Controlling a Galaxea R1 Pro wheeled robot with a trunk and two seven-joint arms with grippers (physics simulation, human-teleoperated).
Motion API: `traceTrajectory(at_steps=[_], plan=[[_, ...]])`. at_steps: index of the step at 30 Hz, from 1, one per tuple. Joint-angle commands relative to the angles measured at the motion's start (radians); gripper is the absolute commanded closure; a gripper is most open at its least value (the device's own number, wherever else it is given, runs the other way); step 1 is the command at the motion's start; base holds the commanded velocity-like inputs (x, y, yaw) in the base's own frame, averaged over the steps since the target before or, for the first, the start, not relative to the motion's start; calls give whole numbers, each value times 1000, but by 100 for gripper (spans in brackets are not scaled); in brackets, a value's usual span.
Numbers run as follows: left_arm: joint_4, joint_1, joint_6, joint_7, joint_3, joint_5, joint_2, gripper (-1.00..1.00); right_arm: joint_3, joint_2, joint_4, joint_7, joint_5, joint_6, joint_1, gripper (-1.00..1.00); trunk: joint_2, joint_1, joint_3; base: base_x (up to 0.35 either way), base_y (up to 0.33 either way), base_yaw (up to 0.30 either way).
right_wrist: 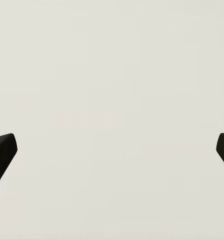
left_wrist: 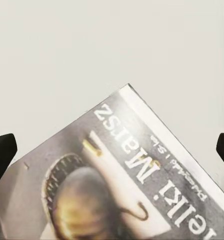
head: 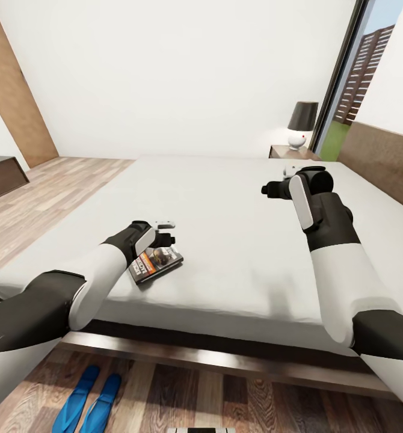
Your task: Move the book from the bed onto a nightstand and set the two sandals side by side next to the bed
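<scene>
**Pale-grey mattress, book near its side edge**

Pale grey bedding covers the bed (head: pixel 237 204), and the book (head: pixel 156 263) lies flat on it close to the near edge, its dark cover with the orange band facing up. The left gripper (head: pixel 163 233) hovers right over the book, jaws spread wide; in the left wrist view both dark fingertips (left_wrist: pixel 1 152) sit far apart at the picture's edges, with the book (left_wrist: pixel 127 185) between them and not gripped. The right gripper (head: pixel 272 187) hangs above the middle of the mattress, its jaws just as wide and holding nothing. On the plank floor (head: pixel 237 397) by the bed's side the two sandals (head: pixel 87 402) lie side by side. A nightstand (head: pixel 284 152) with a lamp (head: pixel 301 123) stands at the far corner.
</scene>
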Motion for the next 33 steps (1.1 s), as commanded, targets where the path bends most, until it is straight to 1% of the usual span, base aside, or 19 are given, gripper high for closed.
traceTrajectory(at_steps=[1, 3, 5, 14, 19, 33], plan=[[-2, 0, 5, 4, -8, 10, 0, -100, 3, -1, -1, -10, -10, 3, -1, -100, -7, 4, -4, 0, 0, 0], [-2, 0, 5, 3, -8, 10, 1, -100, 3, -1, -1, -10, -10, 3, -1, -100, -21, 11, -10, 0, 0, 0], [-2, 0, 5, 2, -8, 9, 1, -100, 3, -1, -1, -10, -10, 3, -1, -100, -22, 12, -18, 0, 0, 0], [-2, 0, 5, 2, -9, 8, 2, -100, 3, 1, 0, -10, -9, 3, -1, -100, -22, 12, -18, 0, 0, 0], [-2, 0, 5, 3, -9, 7, 2, -100, 3, 1, 3, -10, -9, 3, -1, -100, -23, 15, -37, 0, 0, 0], [-2, 0, 3, 9, -9, 7, 2, -100, 3, 1, 4, -10, -11, 3, -1, -100, -23, 15, -37, 0, 0, 0]])
